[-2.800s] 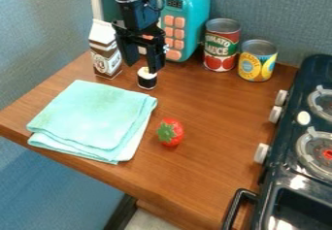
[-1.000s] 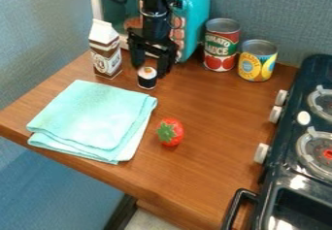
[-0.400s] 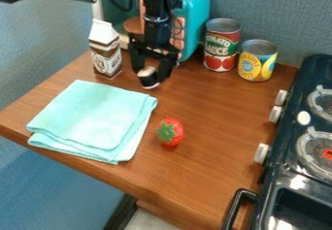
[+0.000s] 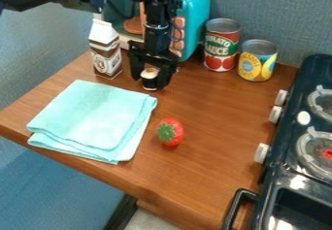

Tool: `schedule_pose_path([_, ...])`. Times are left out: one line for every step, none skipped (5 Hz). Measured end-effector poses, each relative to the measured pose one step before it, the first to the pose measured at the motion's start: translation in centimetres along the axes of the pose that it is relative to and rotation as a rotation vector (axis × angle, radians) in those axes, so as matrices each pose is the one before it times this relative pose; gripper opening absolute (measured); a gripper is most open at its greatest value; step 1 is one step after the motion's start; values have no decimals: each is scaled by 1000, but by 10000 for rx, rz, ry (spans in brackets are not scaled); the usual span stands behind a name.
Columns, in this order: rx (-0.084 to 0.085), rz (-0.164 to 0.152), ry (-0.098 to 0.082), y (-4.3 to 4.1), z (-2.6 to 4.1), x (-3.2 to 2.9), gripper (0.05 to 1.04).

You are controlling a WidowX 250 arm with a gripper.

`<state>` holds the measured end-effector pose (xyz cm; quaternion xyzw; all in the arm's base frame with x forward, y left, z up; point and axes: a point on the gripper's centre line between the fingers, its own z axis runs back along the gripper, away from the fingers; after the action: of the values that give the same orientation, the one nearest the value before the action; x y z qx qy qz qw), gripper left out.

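Note:
The black gripper (image 4: 150,81) hangs low over the back left part of the wooden counter (image 4: 210,112), right around a small black cylinder with a white top (image 4: 150,78). This cylinder stands roughly upright with its base at or near the wood, its sides partly hidden by the gripper. Whether it is held cannot be made out.
A brown and white carton (image 4: 105,52) stands just left of the gripper, a teal toy microwave (image 4: 194,15) behind it. Two cans, red (image 4: 221,47) and yellow (image 4: 257,61), stand right. Nearer are a folded cloth (image 4: 94,120), a strawberry (image 4: 170,132) and the stove (image 4: 291,168).
The gripper has come down and slightly right around the cylinder, after an earlier move from the left. The cylinder tilted, then came back roughly upright, slightly right of where it stood.

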<state>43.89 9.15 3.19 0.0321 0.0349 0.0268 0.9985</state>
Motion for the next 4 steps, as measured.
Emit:
schedule_pose_path([6,118,24,492,-106,-84,967])
schedule_pose_path([-135,55,-114,418,-620,-42,700])
schedule_pose_path([-384,-54,-218,-370,93,-502,641])
schedule_pose_path([-708,-202,-593,-444,1448,-157,641])
